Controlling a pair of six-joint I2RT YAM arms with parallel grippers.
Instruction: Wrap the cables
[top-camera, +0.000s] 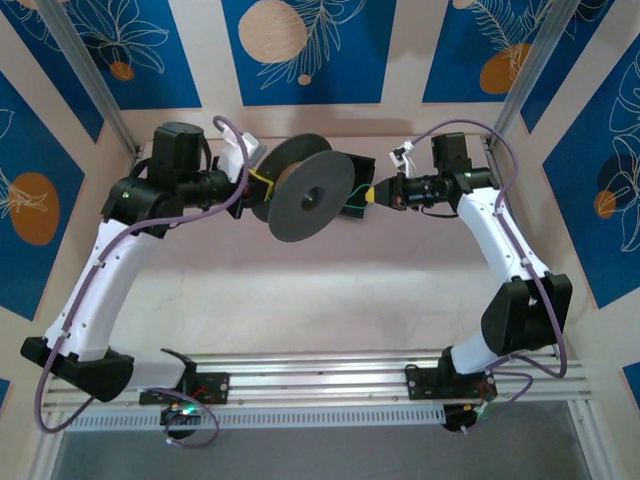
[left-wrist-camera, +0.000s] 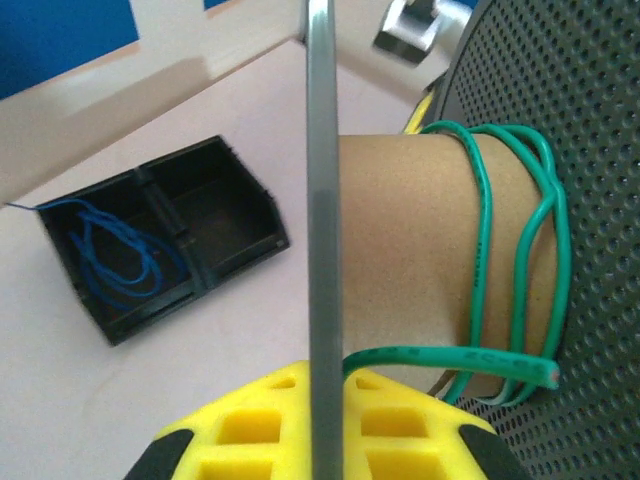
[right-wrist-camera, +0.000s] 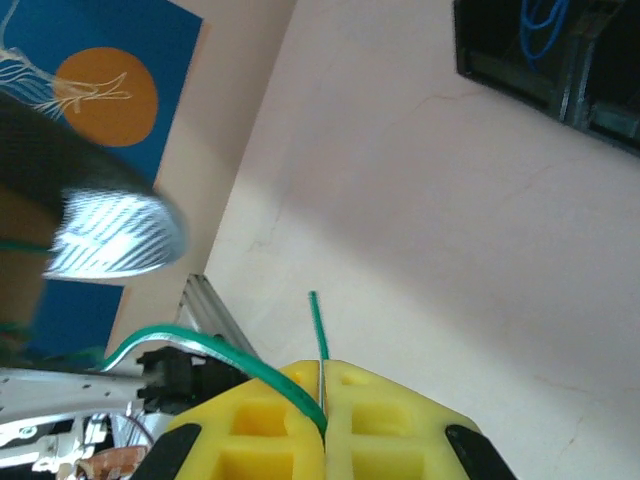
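Partway: green cable going onto the spool, blue one not yet started.
Over the tabletop (right-wrist-camera: 430, 210) your spool (top-camera: 300, 212) is held up between both arms, left jaws clamped on its thin flange edge. The black tray (left-wrist-camera: 228, 228) sits apart on the tabletop with the blue cable (left-wrist-camera: 118, 228) loose inside, yet to be wrapped, I judge. A few turns of green cable (left-wrist-camera: 450, 356) sit round the cardboard core; right jaws are pinched together on it near its end. You can't tell how much green slack remains: the flange hides that run.
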